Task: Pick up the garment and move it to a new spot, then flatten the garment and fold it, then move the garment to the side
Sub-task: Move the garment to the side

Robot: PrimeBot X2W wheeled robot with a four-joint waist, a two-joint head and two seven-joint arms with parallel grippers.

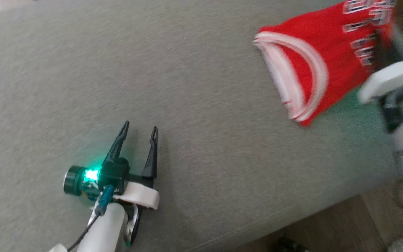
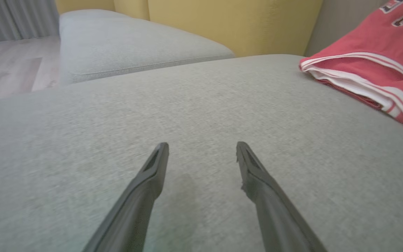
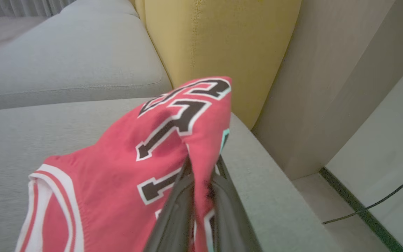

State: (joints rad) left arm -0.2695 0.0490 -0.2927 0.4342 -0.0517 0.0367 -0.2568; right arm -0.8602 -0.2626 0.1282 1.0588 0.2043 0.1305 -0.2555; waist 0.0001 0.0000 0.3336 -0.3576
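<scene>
While the right gripper pinches a fold of the red garment between its nearly closed fingers, the cloth is raised at that place and the rest lies on the grey sofa seat, near the yellow backrest. The left gripper is wide open and empty, well apart from the garment; it seems to hover just above the seat, but the picture is blurred.

Head camera looking down onto the grey seat, left wrist camera facing low across it toward the yellow backrest, right wrist camera sitting close against the red jersey, all three sharing that jersey.
</scene>
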